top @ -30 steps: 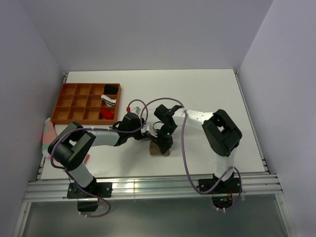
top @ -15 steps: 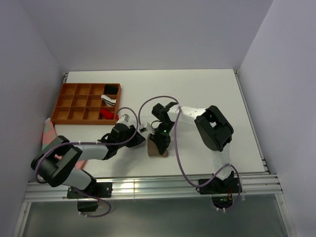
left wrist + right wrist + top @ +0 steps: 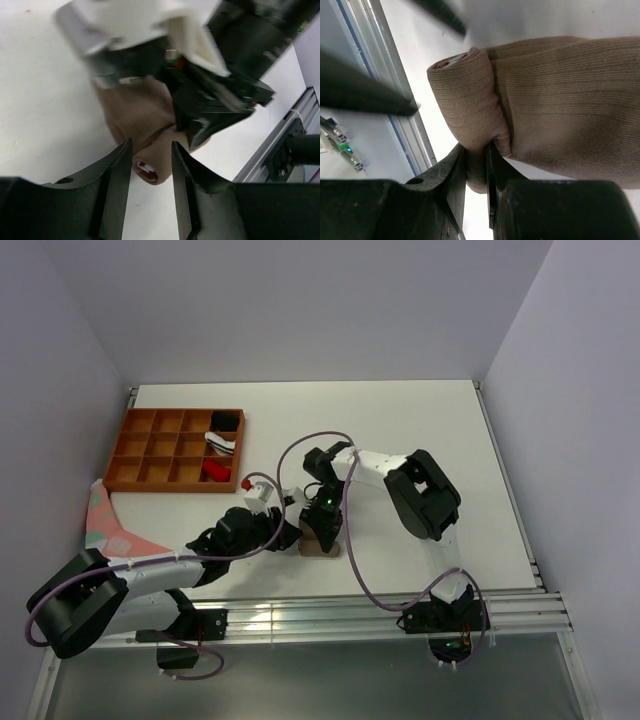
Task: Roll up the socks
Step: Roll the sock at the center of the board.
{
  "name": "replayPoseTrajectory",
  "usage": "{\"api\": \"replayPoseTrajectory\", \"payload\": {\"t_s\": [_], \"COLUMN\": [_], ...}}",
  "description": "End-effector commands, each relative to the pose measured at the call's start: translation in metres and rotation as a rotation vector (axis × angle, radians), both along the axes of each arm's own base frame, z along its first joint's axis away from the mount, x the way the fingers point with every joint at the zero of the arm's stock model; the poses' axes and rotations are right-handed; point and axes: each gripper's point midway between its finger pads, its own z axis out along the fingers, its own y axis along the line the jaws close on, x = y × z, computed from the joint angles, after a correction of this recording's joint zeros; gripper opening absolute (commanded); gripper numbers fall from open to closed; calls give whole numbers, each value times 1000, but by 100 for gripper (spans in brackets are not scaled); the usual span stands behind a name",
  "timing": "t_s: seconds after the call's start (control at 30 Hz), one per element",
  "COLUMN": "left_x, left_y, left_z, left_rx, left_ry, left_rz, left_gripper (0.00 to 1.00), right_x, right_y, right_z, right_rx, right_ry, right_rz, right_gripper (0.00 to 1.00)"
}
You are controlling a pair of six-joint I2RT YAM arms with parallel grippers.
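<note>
A tan-brown sock (image 3: 322, 546) lies near the table's front edge, partly rolled from one end. In the right wrist view the roll (image 3: 465, 95) sits against the flat rest of the sock (image 3: 560, 100). My right gripper (image 3: 476, 150) (image 3: 323, 524) stands over it, shut on a fold of the roll. In the left wrist view the roll's end shows a maroon-and-white cuff (image 3: 147, 171). My left gripper (image 3: 151, 146) (image 3: 288, 532) is just left of the sock, open, with its tips either side of that end and apart from it.
An orange compartment tray (image 3: 150, 448) stands at the back left, with black, white and red fabric bundles in its right-hand cells. A pink and green cloth (image 3: 100, 515) hangs over the left table edge. The aluminium rail (image 3: 300, 618) runs along the front.
My left arm has drawn back toward the front left and risen a little, its jaws opening wider. The right gripper has kept its hold on the sock and stayed in place.
</note>
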Motion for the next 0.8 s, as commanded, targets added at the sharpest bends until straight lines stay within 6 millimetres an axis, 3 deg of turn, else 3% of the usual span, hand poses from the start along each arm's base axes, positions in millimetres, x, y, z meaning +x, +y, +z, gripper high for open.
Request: {"api": "replayPoseTrajectory", "payload": {"t_s": [0.0,0.47,0.77], "left_x": [5,0,-6], "left_y": [-20,-48,-51], "left_z": [31,15,2], "left_rx": [-19,-6,1], "left_ry": [-139,-129,-95], "left_rz": [-95,-250,-276], "left_gripper": [43,43,43], "right_x": [7,12,13], "right_y": [-24,-20,-21], "right_z": [-31,-31,-33], "right_rx": [-150,-165,-179], "right_ry": [-30,-17,-27], "right_rz": [42,15,-3], "right_gripper": [10,10,10]}}
